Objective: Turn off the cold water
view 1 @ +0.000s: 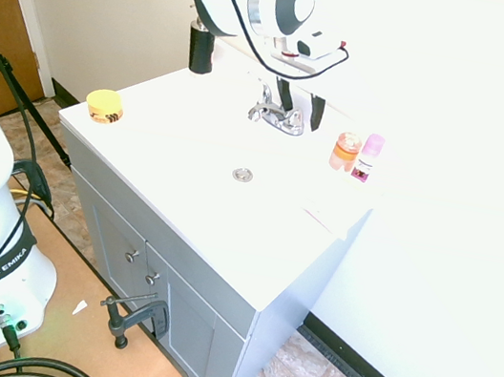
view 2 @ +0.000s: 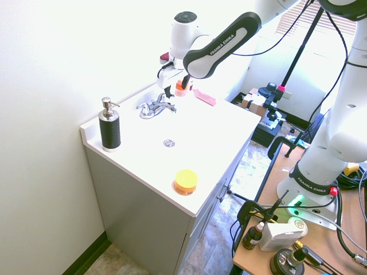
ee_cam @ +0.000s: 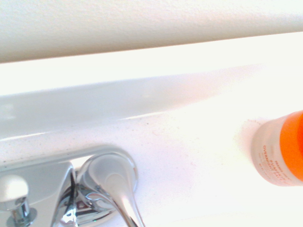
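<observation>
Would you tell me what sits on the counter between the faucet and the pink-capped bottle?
The orange bottle stands between the faucet and the pink-capped bottle, clearest in the first exterior view.

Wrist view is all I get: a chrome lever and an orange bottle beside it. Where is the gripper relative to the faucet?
Observer: The gripper hangs just above the right-hand lever of the faucet, on the wall side. I cannot tell if it touches.
Operator: Fingers open or shut?
Observer: Open, with a clear gap between them in the first exterior view.
Operator: Is any water running?
Observer: No stream shows between the spout and the drain.
</observation>
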Robot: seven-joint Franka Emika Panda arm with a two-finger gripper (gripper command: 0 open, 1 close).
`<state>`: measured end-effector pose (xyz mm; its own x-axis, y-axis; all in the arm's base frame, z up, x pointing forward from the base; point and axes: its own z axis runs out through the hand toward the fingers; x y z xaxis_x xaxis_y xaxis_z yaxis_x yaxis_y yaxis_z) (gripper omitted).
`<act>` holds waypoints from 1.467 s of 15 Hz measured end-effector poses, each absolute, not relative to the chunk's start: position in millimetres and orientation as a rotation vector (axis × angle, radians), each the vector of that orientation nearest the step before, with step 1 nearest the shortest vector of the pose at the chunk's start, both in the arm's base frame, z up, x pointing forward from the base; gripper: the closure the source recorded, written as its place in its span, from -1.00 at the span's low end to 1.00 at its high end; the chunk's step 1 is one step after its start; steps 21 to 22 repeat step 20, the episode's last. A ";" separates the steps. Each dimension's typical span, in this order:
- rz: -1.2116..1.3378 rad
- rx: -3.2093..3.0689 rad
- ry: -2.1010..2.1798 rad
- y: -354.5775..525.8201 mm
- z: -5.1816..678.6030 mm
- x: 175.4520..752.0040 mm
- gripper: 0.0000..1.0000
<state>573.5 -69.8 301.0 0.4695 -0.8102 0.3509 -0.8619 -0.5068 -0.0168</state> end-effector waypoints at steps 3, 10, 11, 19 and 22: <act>0.492 2.519 -1.465 -82.7 301.4 571.7 -1.00; 0.564 2.470 -1.483 -94.2 308.3 589.9 -1.00; 0.560 2.468 -1.488 -94.4 307.6 589.9 -1.00; 0.232 2.722 -1.515 -40.4 374.5 525.3 -1.00; 0.195 2.736 -1.513 -31.8 377.6 511.3 -1.00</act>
